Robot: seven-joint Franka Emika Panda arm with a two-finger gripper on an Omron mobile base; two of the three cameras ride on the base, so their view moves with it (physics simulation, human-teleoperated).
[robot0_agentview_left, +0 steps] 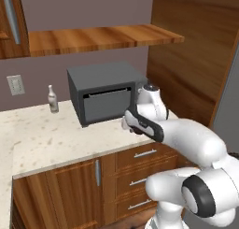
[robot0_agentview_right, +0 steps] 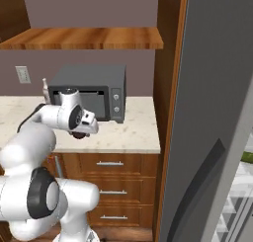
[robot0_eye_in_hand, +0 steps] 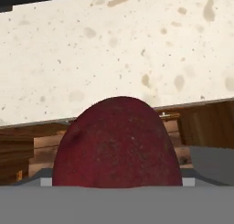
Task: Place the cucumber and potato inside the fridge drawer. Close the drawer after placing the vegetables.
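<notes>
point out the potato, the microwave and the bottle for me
potato (robot0_eye_in_hand: 116, 143), hand view, middle of its reddish skin
microwave (robot0_agentview_left: 103, 91), left base view, front door panel
bottle (robot0_agentview_left: 52, 100), left base view, its body, on the counter left of the microwave

Dark red-brown potato (robot0_eye_in_hand: 116, 145), matt, finely speckled skin with a faint sheen. Counter (robot0_agentview_left: 56, 134) of pale stone look, cream with brown flecks, smooth. Cabinets (robot0_agentview_left: 70, 190) and shelf (robot0_agentview_left: 98, 39) of warm, streaked wood grain, lightly glossy; drawer handles (robot0_agentview_right: 109, 163) of brushed metal. Matt dark grey microwave (robot0_agentview_left: 105, 92). Smooth grey fridge door (robot0_agentview_right: 212, 112), dull metallic. Small bottle (robot0_agentview_left: 52, 99) of pale glass look.
</notes>
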